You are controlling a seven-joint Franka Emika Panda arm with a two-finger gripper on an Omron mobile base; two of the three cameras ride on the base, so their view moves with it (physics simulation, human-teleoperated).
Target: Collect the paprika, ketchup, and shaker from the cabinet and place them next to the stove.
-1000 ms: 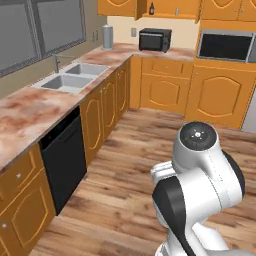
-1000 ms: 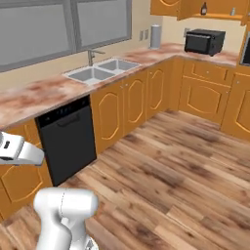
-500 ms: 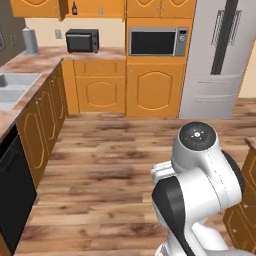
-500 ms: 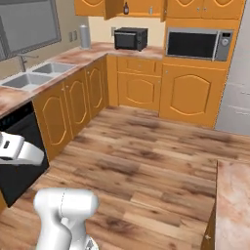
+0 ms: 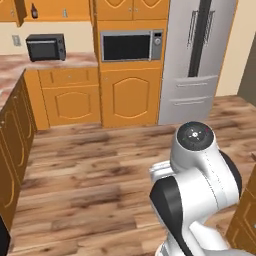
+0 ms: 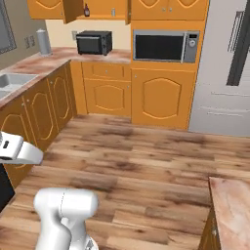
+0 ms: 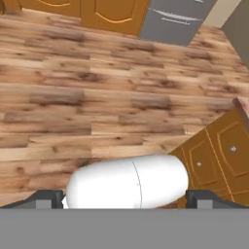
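Two small things stand on the shelf of the open cabinet (image 6: 100,9), an orange wooden wall unit at about 11 o'clock in the right base view: the ketchup (image 6: 87,10), a slim dark narrow-necked bottle, and just to its right the shaker (image 6: 113,11), a pale grey little cylinder. In the left base view the same bottle (image 5: 34,10) and cylinder (image 5: 65,13) sit at 10 to 11 o'clock, too small to show more detail. Below them a boxy black toaster oven rests on the mottled pinkish stone surface (image 6: 58,54), with a grey paper towel roll (image 6: 43,42) at its left end. Further right come arch-panelled orange cupboard doors (image 6: 158,99), a built-in steel-framed microwave (image 6: 166,46), then a smooth grey fridge (image 5: 197,55) with long vertical handles. Glossy wood planks with dark grain cover the floor (image 7: 97,92). In the hand view the pincer (image 7: 126,198) points down at this floor, its two dark tips set wide apart at 6 o'clock, holding nothing.
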